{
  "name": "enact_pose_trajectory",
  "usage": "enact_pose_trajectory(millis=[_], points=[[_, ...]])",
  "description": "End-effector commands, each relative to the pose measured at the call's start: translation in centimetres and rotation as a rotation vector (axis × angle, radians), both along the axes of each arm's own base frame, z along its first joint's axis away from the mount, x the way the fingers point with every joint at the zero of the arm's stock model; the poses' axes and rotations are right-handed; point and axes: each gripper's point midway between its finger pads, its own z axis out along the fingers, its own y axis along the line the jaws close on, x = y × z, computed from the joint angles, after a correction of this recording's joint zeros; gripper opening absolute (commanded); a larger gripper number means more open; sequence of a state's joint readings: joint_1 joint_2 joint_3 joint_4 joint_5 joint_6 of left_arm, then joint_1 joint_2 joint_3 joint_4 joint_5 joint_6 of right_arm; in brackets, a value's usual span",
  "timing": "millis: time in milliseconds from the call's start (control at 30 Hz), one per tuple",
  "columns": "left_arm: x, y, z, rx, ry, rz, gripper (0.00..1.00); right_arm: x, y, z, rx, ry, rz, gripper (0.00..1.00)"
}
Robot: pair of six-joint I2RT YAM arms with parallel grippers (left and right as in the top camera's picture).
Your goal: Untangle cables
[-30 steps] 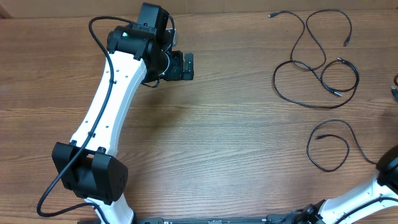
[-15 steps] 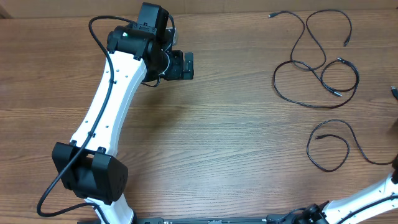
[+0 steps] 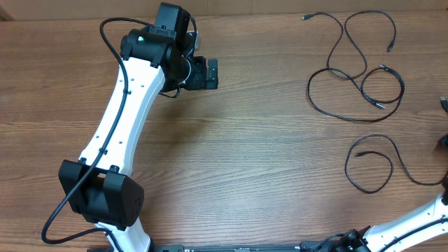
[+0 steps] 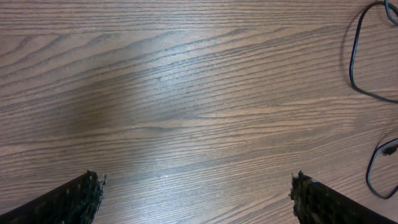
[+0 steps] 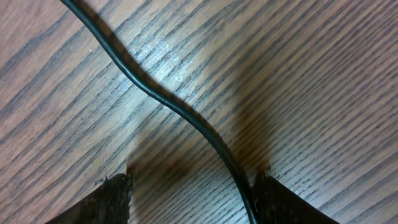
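Note:
Thin black cables lie on the wooden table at the right. A looped pair (image 3: 309,94) sits at the upper right, and a single cable (image 3: 347,170) curls below it, trailing toward the right edge. The right wrist view shows a cable (image 5: 186,112) running diagonally across the wood and passing between the fingers of my right gripper (image 5: 196,200). It lies close against the right finger (image 5: 283,202), and the jaws stand apart. My left gripper (image 3: 208,73) hovers at the upper left, far from the cables, wide open and holding nothing (image 4: 199,202).
The left arm (image 3: 122,119) stretches from the front edge to the upper left. A white link of the right arm (image 3: 413,222) shows at the bottom right corner. In the left wrist view, cable loops (image 4: 353,62) lie at the right edge.
The right arm's dark wrist has slid out past the right edge of the overhead view. The lower cable's tail is now uncovered. The left arm has not moved.

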State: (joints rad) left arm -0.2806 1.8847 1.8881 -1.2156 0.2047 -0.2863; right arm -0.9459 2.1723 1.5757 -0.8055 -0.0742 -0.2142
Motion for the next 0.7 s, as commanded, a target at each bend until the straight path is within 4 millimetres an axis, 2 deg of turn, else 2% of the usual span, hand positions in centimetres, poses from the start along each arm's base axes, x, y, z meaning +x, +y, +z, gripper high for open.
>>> enact_pose_trajectory(millis=[0, 67, 233, 333, 433, 500, 567, 667], points=[[0.3, 0.0, 0.9, -0.004, -0.027, 0.008, 1.00, -0.5, 0.4, -1.1, 0.032, 0.016, -0.001, 0.58], [0.3, 0.0, 0.9, -0.004, -0.027, 0.008, 0.99, -0.7, 0.7, -1.6, 0.048, 0.028, -0.001, 0.40], [0.5, 0.0, 1.0, -0.007, -0.036, 0.008, 0.99, -1.0, 1.2, -2.1, 0.075, 0.039, -0.011, 0.04], [0.6, -0.1, 1.1, -0.008, -0.040, 0.008, 0.99, -0.5, 0.7, -0.9, 0.068, 0.011, -0.085, 0.04], [0.7, -0.1, 1.1, -0.010, -0.045, 0.008, 1.00, 0.7, 0.3, 1.4, 0.062, -0.057, -0.110, 0.04], [0.7, -0.1, 1.1, -0.010, -0.046, 0.008, 0.99, 1.8, 0.3, 3.6, 0.061, -0.124, -0.094, 0.04], [0.7, -0.1, 1.1, -0.010, -0.046, 0.008, 0.99, 3.4, 0.7, 6.6, 0.066, -0.230, -0.064, 0.04], [0.7, -0.1, 1.1, -0.010, -0.046, 0.008, 1.00, 5.9, 2.3, 11.2, 0.088, -0.416, 0.055, 0.04]])
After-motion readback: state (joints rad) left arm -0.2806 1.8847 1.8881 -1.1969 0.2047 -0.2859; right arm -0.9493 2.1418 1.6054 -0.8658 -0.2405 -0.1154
